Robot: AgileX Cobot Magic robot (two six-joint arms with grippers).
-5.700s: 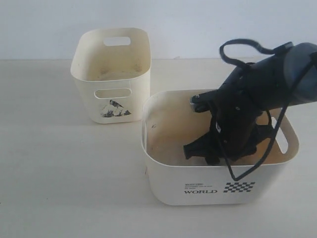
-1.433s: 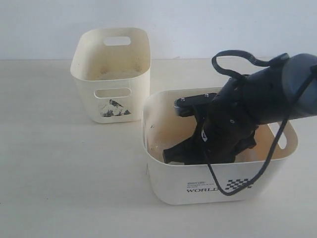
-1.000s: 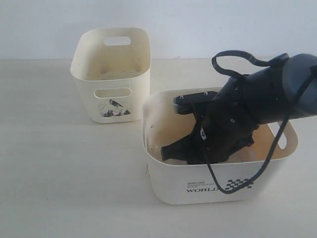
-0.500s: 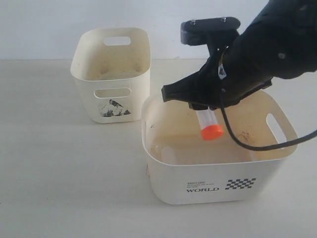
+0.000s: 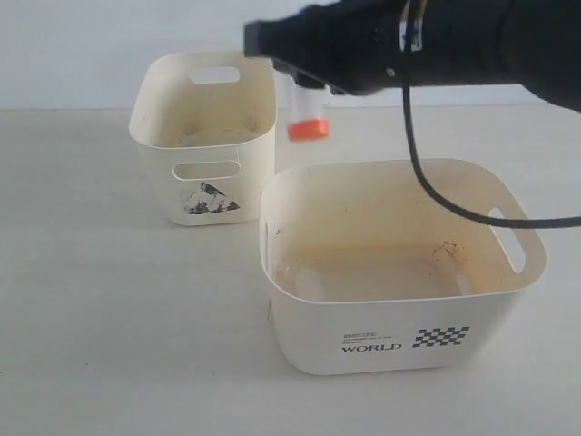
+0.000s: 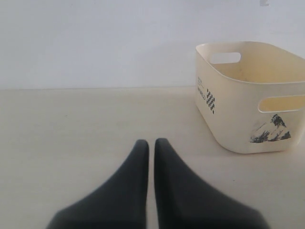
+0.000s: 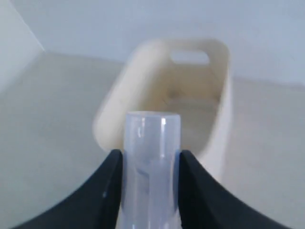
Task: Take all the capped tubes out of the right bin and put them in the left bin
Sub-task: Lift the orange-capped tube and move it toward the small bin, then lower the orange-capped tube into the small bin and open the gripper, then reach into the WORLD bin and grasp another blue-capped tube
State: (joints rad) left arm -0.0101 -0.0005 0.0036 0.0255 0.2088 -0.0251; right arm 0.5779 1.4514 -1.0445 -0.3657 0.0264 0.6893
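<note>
A clear capped tube with an orange cap (image 5: 309, 128) hangs cap-down in the air between the two bins, close to the left bin's right wall. My right gripper (image 5: 306, 94) is shut on its clear body (image 7: 151, 143), held between the black fingers (image 7: 107, 181). The left bin (image 5: 201, 136), narrow and cream with a dark picture, lies just ahead of that gripper (image 7: 151, 160) and also shows in the right wrist view (image 7: 162, 90). The right bin (image 5: 399, 341), marked WORLD, shows no tube inside. My left gripper (image 6: 151, 142) is shut over bare table, empty, and hidden from the exterior view.
The dark right arm and its cable (image 5: 427, 173) cross above the right bin's back edge. In the left wrist view the left bin (image 6: 248, 100) stands some way off from the left gripper. A pale wall runs behind the table.
My right gripper has lifted the orange-capped tube out of the right bin and carried it up and to the left, towards the left bin.
</note>
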